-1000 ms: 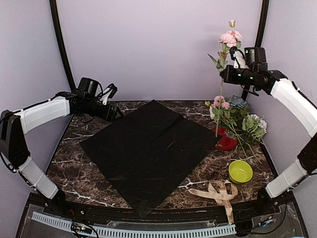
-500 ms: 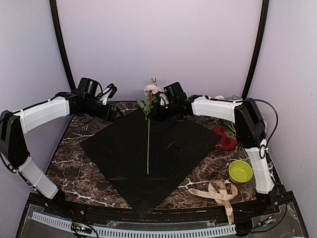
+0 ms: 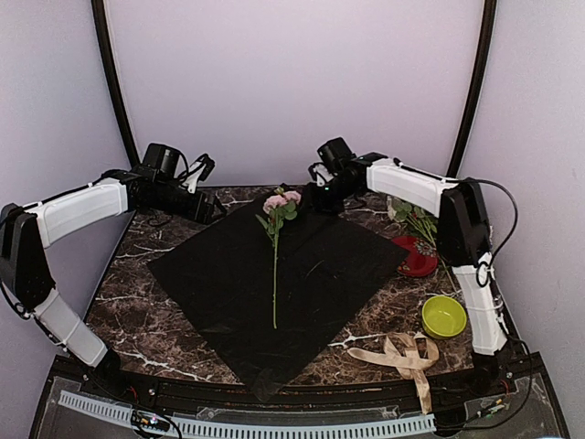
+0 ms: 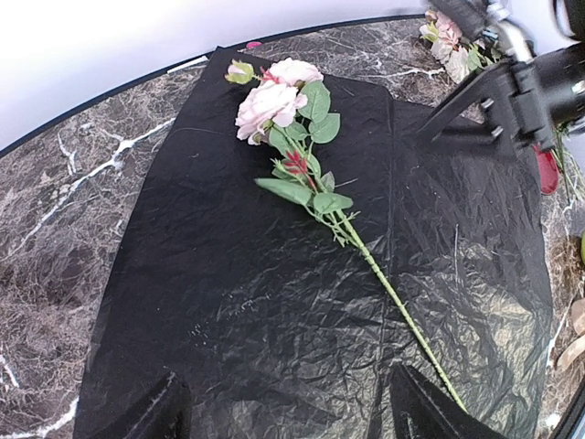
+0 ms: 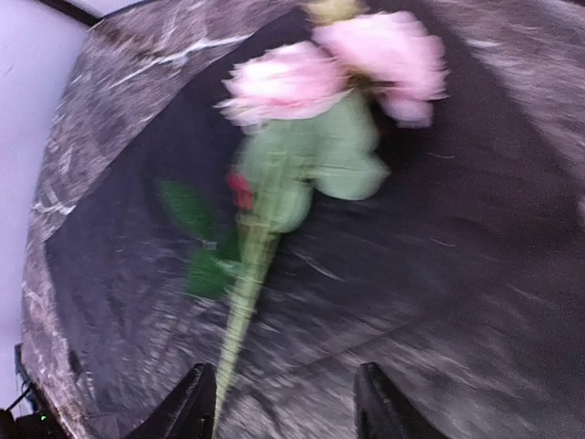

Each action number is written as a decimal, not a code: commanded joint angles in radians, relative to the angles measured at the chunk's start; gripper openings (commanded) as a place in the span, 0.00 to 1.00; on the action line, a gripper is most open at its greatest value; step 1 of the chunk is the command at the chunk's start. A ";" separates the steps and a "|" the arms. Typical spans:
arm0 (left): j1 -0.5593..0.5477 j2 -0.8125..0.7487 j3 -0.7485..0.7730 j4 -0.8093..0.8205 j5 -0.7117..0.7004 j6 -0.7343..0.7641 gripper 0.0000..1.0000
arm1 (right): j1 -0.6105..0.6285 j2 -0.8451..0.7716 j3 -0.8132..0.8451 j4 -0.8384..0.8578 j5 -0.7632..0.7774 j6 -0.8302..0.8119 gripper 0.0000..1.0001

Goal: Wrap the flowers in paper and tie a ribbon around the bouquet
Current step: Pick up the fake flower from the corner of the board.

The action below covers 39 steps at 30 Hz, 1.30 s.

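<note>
From above, one pink-bloomed stem (image 3: 275, 265) is seen lying on the black paper (image 3: 219, 274), blooms at its far corner, while the other flowers (image 3: 416, 219) are piled at the far right and the ribbon (image 3: 402, 357) is crumpled at the near right, off the sheet. In the left wrist view, the left gripper (image 4: 292, 413) is shown by the paper's far-left side, fingers spread wide and empty. In the blurred right wrist view, the right gripper (image 5: 288, 402) is seen close to the blooms, fingers parted, nothing clasped.
</note>
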 commanded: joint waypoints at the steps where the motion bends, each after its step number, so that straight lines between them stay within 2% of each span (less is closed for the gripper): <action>1: 0.005 -0.013 -0.005 -0.014 0.009 0.000 0.77 | -0.122 -0.313 -0.210 -0.164 0.284 -0.178 0.45; 5: 0.006 -0.019 -0.006 -0.017 0.004 0.006 0.77 | -0.321 -0.503 -0.501 -0.185 0.372 -0.185 0.30; 6: 0.006 -0.020 -0.005 -0.017 0.000 0.007 0.77 | -0.364 -0.518 -0.537 -0.205 0.379 -0.199 0.30; 10: 0.006 -0.020 -0.006 -0.018 -0.004 0.010 0.77 | -0.483 -0.514 -0.606 -0.236 0.404 -0.259 0.39; 13: 0.007 -0.020 -0.006 -0.017 -0.007 0.011 0.76 | -0.534 -0.485 -0.616 -0.216 0.405 -0.273 0.39; 18: 0.007 -0.014 -0.006 -0.020 -0.012 0.013 0.76 | -0.571 -0.396 -0.556 -0.193 0.400 -0.283 0.36; 24: 0.007 -0.014 -0.006 -0.020 -0.019 0.019 0.76 | -0.579 -0.301 -0.506 -0.186 0.465 -0.304 0.26; 39: 0.007 -0.016 -0.011 -0.018 -0.027 0.027 0.75 | -0.579 -0.242 -0.536 -0.108 0.488 -0.336 0.17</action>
